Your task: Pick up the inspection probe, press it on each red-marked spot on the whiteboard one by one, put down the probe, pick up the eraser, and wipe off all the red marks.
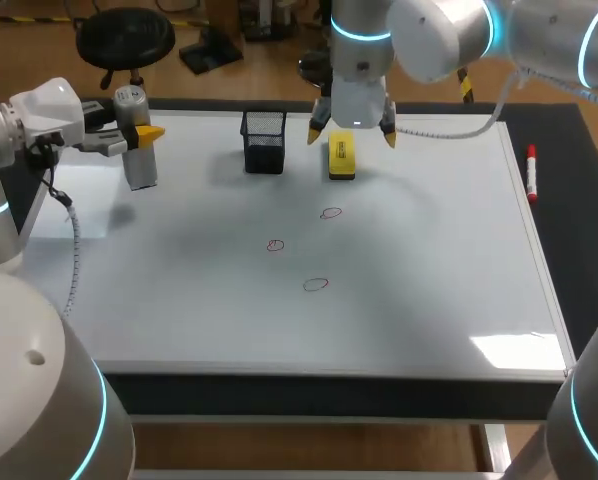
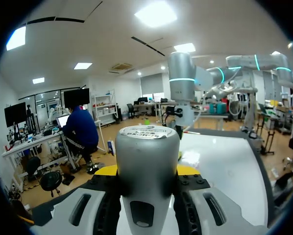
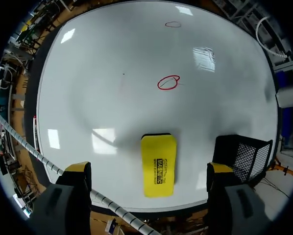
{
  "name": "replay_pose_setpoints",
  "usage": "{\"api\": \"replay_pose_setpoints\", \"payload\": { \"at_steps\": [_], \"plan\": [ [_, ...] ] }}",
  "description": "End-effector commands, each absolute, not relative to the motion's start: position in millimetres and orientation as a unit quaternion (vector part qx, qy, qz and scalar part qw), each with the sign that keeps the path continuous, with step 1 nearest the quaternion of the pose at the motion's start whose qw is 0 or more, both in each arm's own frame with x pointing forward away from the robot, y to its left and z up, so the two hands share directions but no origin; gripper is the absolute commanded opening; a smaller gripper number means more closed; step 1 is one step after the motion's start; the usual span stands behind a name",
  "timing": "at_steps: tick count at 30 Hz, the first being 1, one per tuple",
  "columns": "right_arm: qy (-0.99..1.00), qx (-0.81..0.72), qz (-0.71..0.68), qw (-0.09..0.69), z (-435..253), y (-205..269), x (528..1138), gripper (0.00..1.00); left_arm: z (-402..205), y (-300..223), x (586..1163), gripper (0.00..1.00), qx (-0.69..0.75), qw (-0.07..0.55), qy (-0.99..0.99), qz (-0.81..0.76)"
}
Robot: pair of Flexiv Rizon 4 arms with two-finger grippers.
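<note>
The table [image 1: 584, 230] has a black top, seen as a wide band along the right side and a narrow strip at the near edge, and a bright patch [image 1: 514, 350], probably lamp light, lies on the whiteboard [image 1: 409, 300].

Head view: down on the whiteboard [image 1: 429, 300] from behind. Left wrist: level across it, probe [image 2: 147, 161] close between fingers [image 2: 188, 170]. Right wrist: straight down, eraser [image 3: 158, 164] below fingers; head view shares both.

My right gripper [image 3: 149, 171] hangs over the yellow eraser [image 3: 158, 164], fingers [image 3: 78, 169] spread wide, 1 each side, neither touching it. A black mesh holder [image 3: 244, 154] sits just beside 1 finger. Ahead on the whiteboard [image 3: 112, 88] are 3 red circles.
</note>
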State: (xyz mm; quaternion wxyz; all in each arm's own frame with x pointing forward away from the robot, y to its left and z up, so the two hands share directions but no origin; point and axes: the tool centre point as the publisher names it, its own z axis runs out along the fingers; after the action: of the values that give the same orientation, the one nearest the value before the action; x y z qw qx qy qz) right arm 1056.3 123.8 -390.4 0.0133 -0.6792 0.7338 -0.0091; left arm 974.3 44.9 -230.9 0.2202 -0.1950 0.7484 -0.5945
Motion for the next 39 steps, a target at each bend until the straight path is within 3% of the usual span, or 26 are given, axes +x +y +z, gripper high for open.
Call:
{"api": "replay_pose_setpoints", "payload": {
  "at_steps": [1, 29, 30, 31, 33, 34, 39],
  "plan": [
    [0.734, -0.679, -0.005, 0.006, -401.7, 126.6, 1061.9, 1.0, -230.9, 44.7, 973.9, 0.0, -0.195, 0.222, 0.747, -0.595],
    [0.734, -0.679, -0.007, -0.003, -416.9, 132.1, 1071.7, 0.98, -230.9, 44.7, 973.9, 0.0, -0.195, 0.222, 0.747, -0.595],
    [0.734, -0.68, -0.007, -0.003, -417.0, 132.2, 1071.7, 0.91, -230.9, 44.7, 973.9, 0.0, -0.195, 0.222, 0.747, -0.595],
    [0.732, -0.681, -0.008, -0.005, -417.4, 132.5, 1071.6, 0.73, -230.9, 44.7, 973.9, 0.0, -0.195, 0.222, 0.747, -0.595],
    [0.733, -0.681, -0.007, -0.006, -418.3, 132.9, 1071.8, 0.06, -230.9, 44.7, 973.9, 0.0, -0.195, 0.222, 0.747, -0.595],
    [0.733, -0.681, -0.007, -0.006, -418.5, 132.9, 1071.9, 0.0, -230.9, 44.7, 973.9, 0.0, -0.195, 0.222, 0.747, -0.595],
    [0.735, -0.679, -0.004, -0.002, -418.9, 131.4, 1071.7, 0.0, -230.9, 44.7, 973.9, 0.0, -0.195, 0.222, 0.747, -0.595]
  ]
}}
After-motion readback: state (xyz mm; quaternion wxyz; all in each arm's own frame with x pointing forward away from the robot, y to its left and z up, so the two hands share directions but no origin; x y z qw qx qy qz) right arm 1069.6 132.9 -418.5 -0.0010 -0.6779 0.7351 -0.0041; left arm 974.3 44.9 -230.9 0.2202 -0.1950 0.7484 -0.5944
